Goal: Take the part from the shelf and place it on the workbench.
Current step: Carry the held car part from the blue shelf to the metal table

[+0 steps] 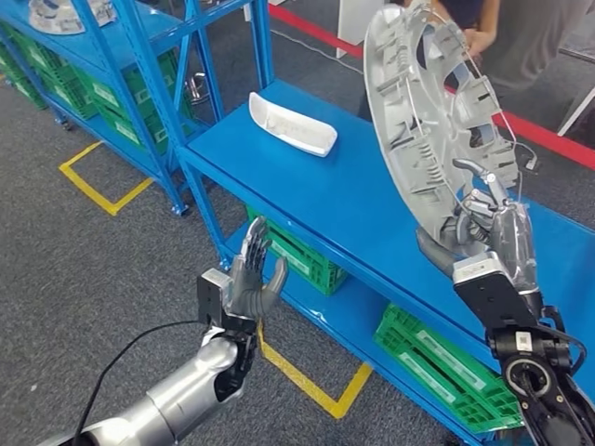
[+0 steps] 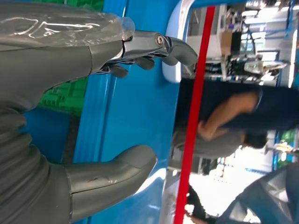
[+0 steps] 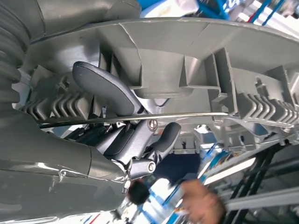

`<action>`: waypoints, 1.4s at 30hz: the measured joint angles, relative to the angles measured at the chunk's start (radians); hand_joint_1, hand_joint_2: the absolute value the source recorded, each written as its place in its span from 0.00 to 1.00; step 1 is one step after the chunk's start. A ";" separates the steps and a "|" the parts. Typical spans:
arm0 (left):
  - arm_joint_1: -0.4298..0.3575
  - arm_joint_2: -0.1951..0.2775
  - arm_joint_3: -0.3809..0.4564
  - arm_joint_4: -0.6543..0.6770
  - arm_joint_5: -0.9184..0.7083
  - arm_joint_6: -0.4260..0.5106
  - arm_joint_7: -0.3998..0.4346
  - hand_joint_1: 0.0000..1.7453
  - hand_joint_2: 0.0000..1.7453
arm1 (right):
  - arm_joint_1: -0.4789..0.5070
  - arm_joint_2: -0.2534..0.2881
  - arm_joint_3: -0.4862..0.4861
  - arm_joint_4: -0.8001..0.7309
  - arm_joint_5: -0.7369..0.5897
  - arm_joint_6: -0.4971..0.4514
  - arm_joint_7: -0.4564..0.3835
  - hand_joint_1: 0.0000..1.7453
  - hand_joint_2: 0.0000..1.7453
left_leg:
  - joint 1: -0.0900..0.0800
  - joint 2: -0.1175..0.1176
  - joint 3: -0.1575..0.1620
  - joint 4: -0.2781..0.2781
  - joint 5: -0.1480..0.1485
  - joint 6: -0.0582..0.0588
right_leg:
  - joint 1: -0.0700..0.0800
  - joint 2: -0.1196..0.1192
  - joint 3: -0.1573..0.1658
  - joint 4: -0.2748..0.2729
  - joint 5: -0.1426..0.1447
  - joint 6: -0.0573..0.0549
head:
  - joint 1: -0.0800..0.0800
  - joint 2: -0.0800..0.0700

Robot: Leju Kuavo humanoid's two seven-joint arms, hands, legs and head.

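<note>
Carry step: our right hand [image 1: 491,228] grips the part [image 1: 435,121] by its lower rim, raised over the counter [image 1: 350,200]. Left hand [image 1: 254,274] open, empty. Next, we judge: lower, release.

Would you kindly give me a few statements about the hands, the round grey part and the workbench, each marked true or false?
1. The right hand holds the round grey part by its lower edge. True.
2. The grey part lies flat on the blue workbench. False: it is held up on edge above the bench.
3. The left hand holds nothing and its fingers are spread. True.
4. A white curved piece lies on the workbench. True.
5. The green crates stand on top of the workbench. False: they sit on the lower shelf under it.
</note>
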 joint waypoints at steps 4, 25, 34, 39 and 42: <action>0.000 -0.004 0.000 0.000 0.000 -0.001 0.000 0.00 1.00 | 0.007 -0.001 -0.001 0.000 0.000 0.000 0.000 1.00 1.00 | 0.000 -0.057 0.002 0.003 -0.001 0.005 | -0.002 0.046 -0.112 0.204 -0.053 0.007 | 0.007 0.000; 0.016 0.019 0.000 -0.036 -0.003 0.018 0.006 0.00 1.00 | 0.003 0.000 -0.002 -0.006 0.001 0.030 0.007 1.00 1.00 | 0.007 0.017 -0.100 0.172 -0.058 -0.048 | -0.003 -0.021 0.028 -0.104 0.082 -0.028 | -0.019 0.000; 0.016 0.022 0.000 -0.054 -0.001 0.020 0.006 0.00 1.00 | 0.001 0.000 -0.002 -0.008 -0.001 0.031 0.000 1.00 1.00 | 0.007 -0.042 -0.009 0.016 -0.003 0.002 | -0.009 0.043 -0.089 0.177 -0.063 0.008 | 0.005 0.000; 0.018 0.020 0.000 -0.053 0.000 0.019 0.006 0.00 1.00 | 0.006 0.000 -0.002 -0.008 -0.004 0.031 -0.003 1.00 1.00 | 0.004 -0.115 -0.004 0.017 -0.004 0.000 | -0.007 0.097 -0.038 0.003 0.075 -0.016 | 0.007 0.000; 0.020 0.018 0.000 -0.053 0.001 0.019 0.006 0.00 1.00 | 0.005 -0.001 -0.002 -0.008 -0.006 0.031 -0.004 1.00 1.00 | 0.012 -0.151 -0.015 0.017 0.002 -0.015 | -0.005 0.132 0.010 -0.092 0.096 -0.025 | 0.008 0.000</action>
